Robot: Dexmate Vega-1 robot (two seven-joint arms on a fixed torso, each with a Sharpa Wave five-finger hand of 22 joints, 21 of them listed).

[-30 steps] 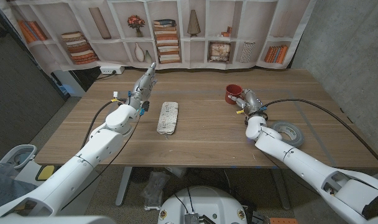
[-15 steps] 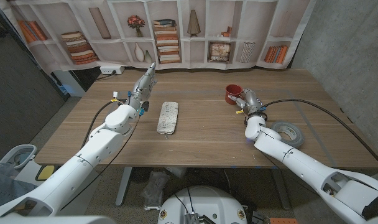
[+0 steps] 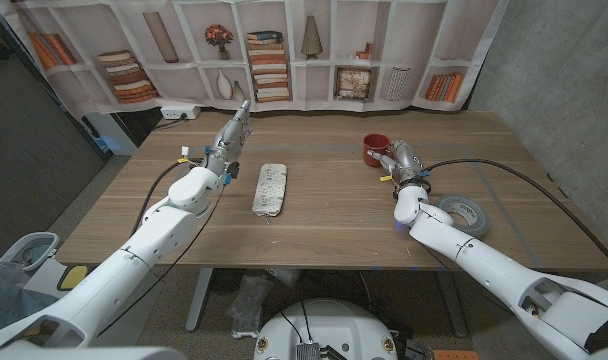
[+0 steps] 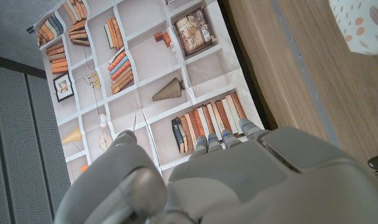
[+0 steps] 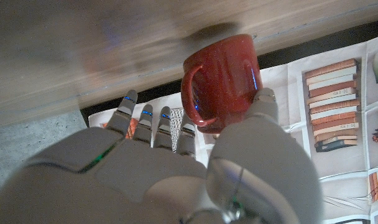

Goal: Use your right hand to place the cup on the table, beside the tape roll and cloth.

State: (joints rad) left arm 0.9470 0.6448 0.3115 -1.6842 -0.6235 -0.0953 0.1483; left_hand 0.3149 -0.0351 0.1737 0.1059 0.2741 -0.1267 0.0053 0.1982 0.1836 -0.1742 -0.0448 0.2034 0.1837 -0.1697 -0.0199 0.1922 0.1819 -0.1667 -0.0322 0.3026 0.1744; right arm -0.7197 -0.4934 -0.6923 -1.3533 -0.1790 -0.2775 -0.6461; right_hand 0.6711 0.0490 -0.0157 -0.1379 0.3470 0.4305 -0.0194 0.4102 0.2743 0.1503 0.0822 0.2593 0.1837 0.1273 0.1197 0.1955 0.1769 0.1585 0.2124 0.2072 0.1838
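Almost nothing has shifted over the last second — your right robot hand (image 3: 402,158) has risen slightly with the red cup (image 3: 374,150), and the cloth and tape roll lie where they did.

The cup is upright just above the desk (image 3: 334,225), toward the far edge, at your right robot hand. In the right wrist view the fingers (image 5: 153,119) reach out straight beside the handle and the thumb sits against the cup's (image 5: 223,78) other side; whether it is pinching or only touching I cannot tell, so treat the grip as unconfirmed. Your left robot hand (image 3: 230,138) holds nothing, fingers extended toward the back of the desk, near the far end of the folded cloth (image 3: 271,188).

The tape roll (image 3: 464,214) lies flat on the right, nearer you than the cup and well apart from the cloth, which lies near the middle. The cup is just above the desk between the two, further back, so judge whether that spot counts as beside them.

If you release here, lower the cup onto the desk, open the thumb first and draw the robot hand straight back from the cup — a sideways sweep would likely catch the handle and tip it. If you reposition, keep the cup upright, and set it down in the bare wood between cloth and tape roll.
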